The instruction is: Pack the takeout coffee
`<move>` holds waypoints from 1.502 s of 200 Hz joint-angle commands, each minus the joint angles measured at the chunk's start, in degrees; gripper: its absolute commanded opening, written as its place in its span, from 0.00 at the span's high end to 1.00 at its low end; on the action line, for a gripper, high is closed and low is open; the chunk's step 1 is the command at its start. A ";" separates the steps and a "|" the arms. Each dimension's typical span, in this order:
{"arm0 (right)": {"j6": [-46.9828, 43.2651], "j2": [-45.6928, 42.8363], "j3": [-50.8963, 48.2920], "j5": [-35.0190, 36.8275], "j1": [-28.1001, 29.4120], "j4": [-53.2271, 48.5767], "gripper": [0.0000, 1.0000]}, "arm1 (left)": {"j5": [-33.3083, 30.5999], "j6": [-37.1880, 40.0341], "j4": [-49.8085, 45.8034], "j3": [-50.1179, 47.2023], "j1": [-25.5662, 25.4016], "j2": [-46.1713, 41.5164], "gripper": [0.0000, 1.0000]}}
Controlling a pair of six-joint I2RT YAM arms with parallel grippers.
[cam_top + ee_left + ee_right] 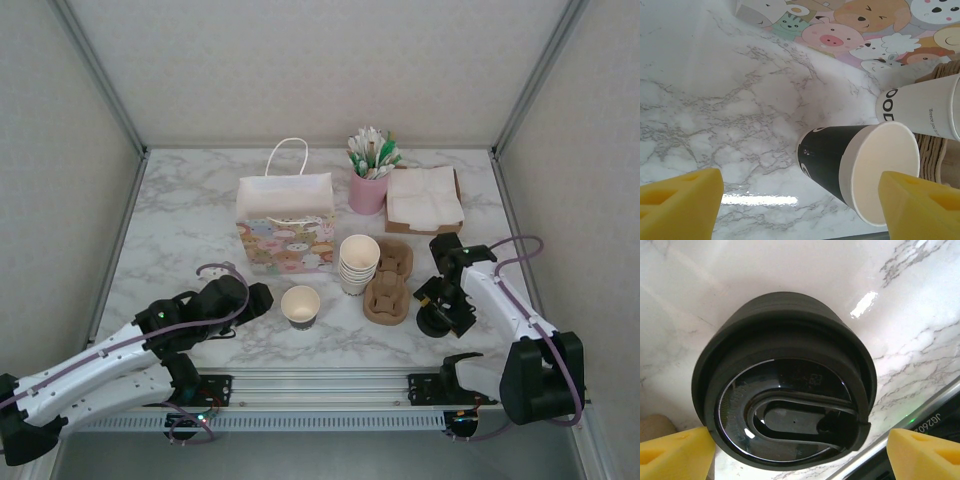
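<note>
I'm looking down from high behind my bases across the whole marble table (200, 230), while my left wrist camera is peering low and close at the single cup (855, 170) and my right is hovering tight above the black lid (785, 405), both spots shared with overhead.

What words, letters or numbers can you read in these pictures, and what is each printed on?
"OOD": large letters, cut off, on the cream cup stack.
"Breeze your": small print on the same cup; the rest is unreadable.
"JG260": on the dark rail, cut off.
Black lid: embossed marks too blurred to read.
</note>
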 commanded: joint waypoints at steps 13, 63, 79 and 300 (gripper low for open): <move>1.09 0.24 -0.39 0.29 -0.33 0.49 0.20 | 3.00 2.59 2.01 3.65 0.46 1.12 0.22; 2.88 -3.21 0.58 -2.81 -1.33 -0.84 0.28 | 8.10 7.61 5.78 9.47 -0.22 6.83 0.24; 3.69 -4.88 1.14 -4.50 -2.33 -1.35 0.28 | 9.50 10.44 7.12 12.48 -1.45 9.98 0.25; 8.04 -11.10 8.02 -20.55 -17.55 -11.22 0.29 | 22.10 14.30 19.92 51.81 -16.07 65.30 0.45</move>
